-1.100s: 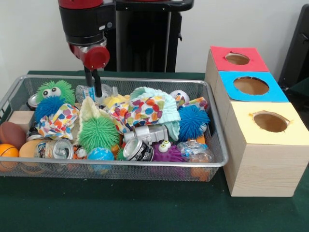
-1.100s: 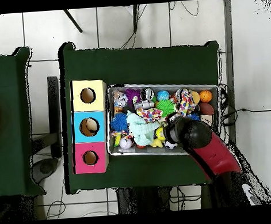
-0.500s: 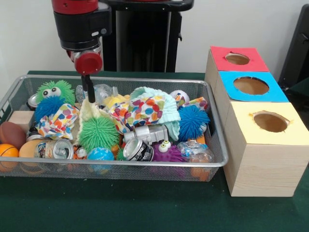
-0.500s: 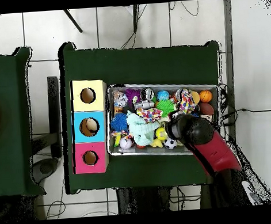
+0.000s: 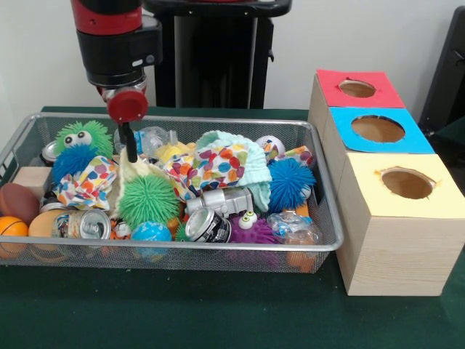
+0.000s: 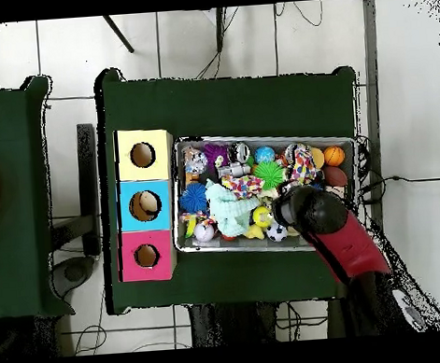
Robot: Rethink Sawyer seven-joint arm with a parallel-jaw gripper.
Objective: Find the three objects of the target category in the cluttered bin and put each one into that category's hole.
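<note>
The task names no category, so the target things cannot be told apart from the rest; they are all lying jumbled in the wire mesh bin (image 5: 323, 218), which is sitting on the green counter (image 5: 218, 313) just beside the row of three wooden boxes. Within the bin, a green spiky ball (image 5: 147, 200) is resting near the middle front, with a cream cloth (image 5: 134, 169) rising behind it and a polka-dot cloth (image 5: 211, 166) draped across the centre over a pale mint cloth (image 5: 251, 163). A blue spiky ball (image 5: 290, 182) is sitting toward the box side, a silver can (image 5: 208, 225) is lying on its side at the front, and another can (image 5: 86, 224) is lying near the opposite front corner beside an orange ball (image 5: 11, 227) and a brown football (image 5: 16, 202). A green fuzzy toy with eyes (image 5: 83, 136) is perched above a second blue spiky ball (image 5: 73, 160) at the far corner. The gripper (image 5: 131, 145) is hanging from the red and black arm (image 5: 112, 43) over that end of the bin, its dark tips reaching down to the top of the cream cloth; it is released, though the tips are reading as a single narrow stem. Of the boxes, the yellow-topped box (image 5: 403, 218) is standing nearest the camera, the blue-topped box (image 5: 378, 131) in the middle and the red-topped box (image 5: 356, 89) farthest, each showing one round hole.
</note>
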